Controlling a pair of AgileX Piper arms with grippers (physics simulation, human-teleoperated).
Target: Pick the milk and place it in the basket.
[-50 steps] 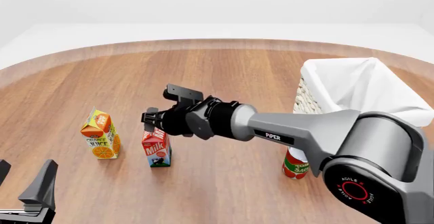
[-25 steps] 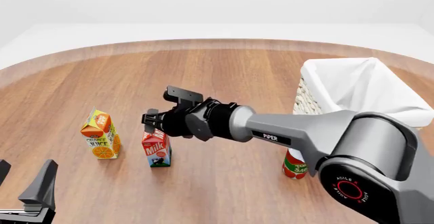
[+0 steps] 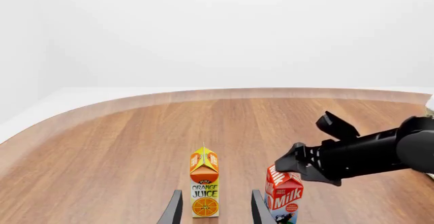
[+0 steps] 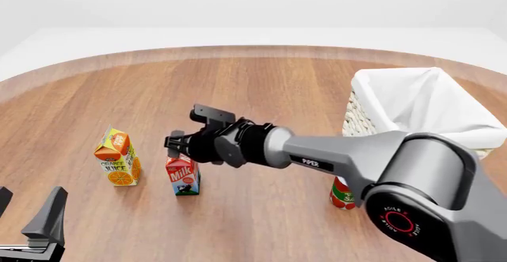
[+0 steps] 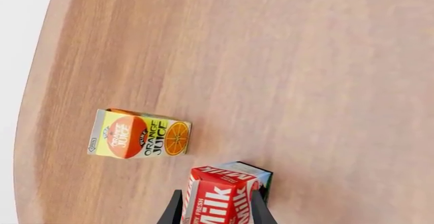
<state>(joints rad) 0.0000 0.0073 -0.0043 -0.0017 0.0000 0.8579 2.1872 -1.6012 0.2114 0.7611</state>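
Note:
The milk stands upright on the wooden table, right of the orange juice carton. My right gripper is open and sits just over the milk's red top. In the right wrist view its fingers flank the milk closely on both sides. The left wrist view shows the right gripper at the milk's top. The basket stands at the right, cloth-lined. My left gripper is open and empty at the near left edge.
A red tomato can stands near the basket's front, partly hidden by my right arm. The juice carton also shows in the left wrist view and in the right wrist view. The table's curved edge runs along the far side.
My right gripper has sunk slightly and shifted a little left, closer onto the milk's top. The milk, the juice and the left arm have not moved.

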